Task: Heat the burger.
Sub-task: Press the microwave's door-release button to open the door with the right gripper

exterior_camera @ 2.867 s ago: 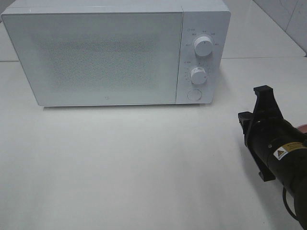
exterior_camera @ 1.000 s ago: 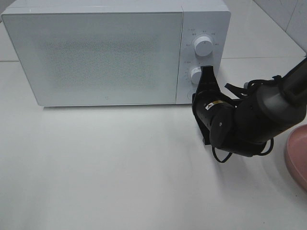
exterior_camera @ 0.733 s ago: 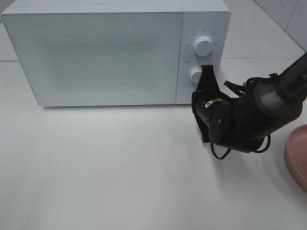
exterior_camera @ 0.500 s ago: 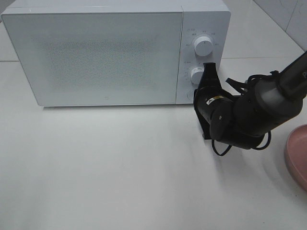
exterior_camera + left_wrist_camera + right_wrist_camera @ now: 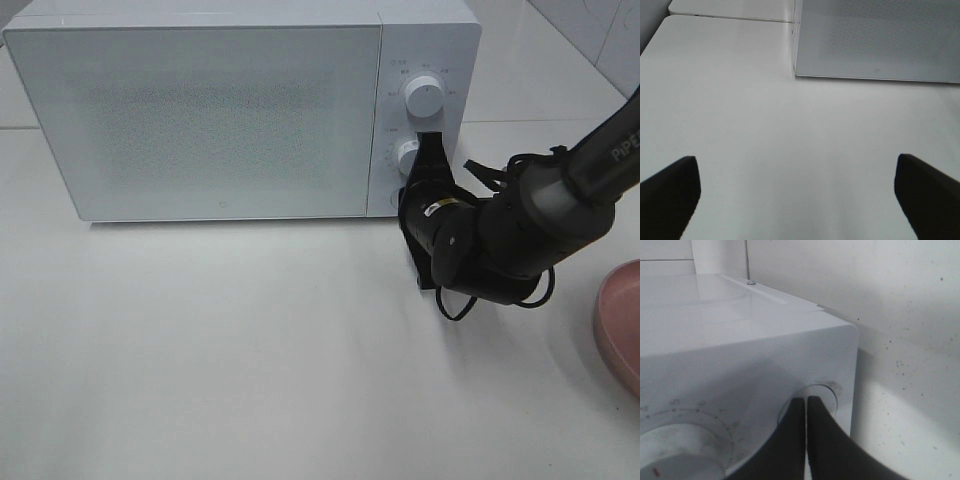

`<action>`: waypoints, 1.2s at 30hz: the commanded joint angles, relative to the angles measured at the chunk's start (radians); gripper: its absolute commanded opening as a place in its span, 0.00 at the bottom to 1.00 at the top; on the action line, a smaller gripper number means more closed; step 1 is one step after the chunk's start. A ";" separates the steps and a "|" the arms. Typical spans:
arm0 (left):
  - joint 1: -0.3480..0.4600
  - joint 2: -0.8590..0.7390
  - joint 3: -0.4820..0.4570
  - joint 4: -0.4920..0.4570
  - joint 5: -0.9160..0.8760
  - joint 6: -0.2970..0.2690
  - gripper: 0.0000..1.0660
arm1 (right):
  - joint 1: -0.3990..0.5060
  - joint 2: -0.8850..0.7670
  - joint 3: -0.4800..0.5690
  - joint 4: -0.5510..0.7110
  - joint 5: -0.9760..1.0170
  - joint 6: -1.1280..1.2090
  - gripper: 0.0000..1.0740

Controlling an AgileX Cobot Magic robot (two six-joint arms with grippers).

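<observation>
Count: 1 microwave (image 5: 200, 120), 2 round dials on its panel, upper dial (image 5: 424, 99) and lower dial (image 5: 403, 152), 1 round button (image 5: 832, 390), 1 pink plate (image 5: 620, 320), 2 grippers.

Microwave: white box, rounded corners, door shut, with a frosted, speckled front. The table (image 5: 250, 350) is a matte white.

Right gripper (image 5: 405, 200): black, jaws pressed together with nothing between them, tips at the round button low on the panel. Its cross-bar hides part of the lower dial, and a black cable (image 5: 455, 300) loops under the arm.

Left gripper (image 5: 795, 195): 2 dark fingers (image 5: 670, 190) spread wide over bare table, near the microwave's front.

The plate is shallow and smooth, cut off by the right frame edge.

Burger: shows in none of the 3 views.
</observation>
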 commanded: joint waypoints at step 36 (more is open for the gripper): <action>0.001 -0.018 0.004 -0.003 -0.013 0.001 0.92 | -0.006 0.065 -0.113 -0.026 -0.295 0.001 0.00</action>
